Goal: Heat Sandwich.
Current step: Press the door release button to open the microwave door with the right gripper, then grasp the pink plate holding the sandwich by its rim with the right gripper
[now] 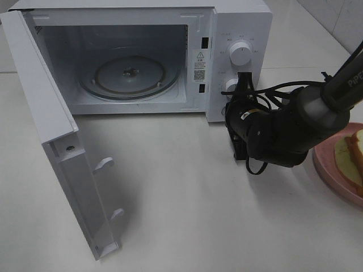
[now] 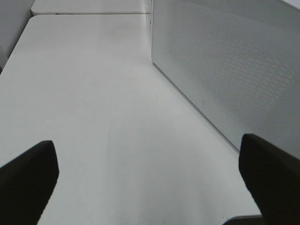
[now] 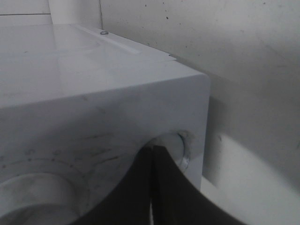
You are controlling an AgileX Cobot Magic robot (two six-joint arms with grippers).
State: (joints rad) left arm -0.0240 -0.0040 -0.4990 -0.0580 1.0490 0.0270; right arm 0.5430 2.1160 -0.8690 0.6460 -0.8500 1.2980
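Note:
The sandwich (image 1: 355,148) lies on a round pink plate (image 1: 328,168) at the right edge of the exterior view, partly cut off by the frame. My right gripper (image 1: 244,76) is shut and holds nothing. It points up along the microwave's control panel, just right of the lower knob (image 1: 229,85). In the right wrist view its fingers (image 3: 161,178) are pressed together close under the panel; whether they touch it is unclear. My left gripper (image 2: 150,164) is open and empty beside the outer face of the microwave's open door. It does not show in the exterior view.
The white microwave (image 1: 238,20) stands at the back, its door (image 1: 51,124) swung wide open toward the front left. The glass turntable (image 1: 130,76) inside is bare. An upper knob (image 1: 240,54) sits above the lower one. The right arm's cables hang beside the plate.

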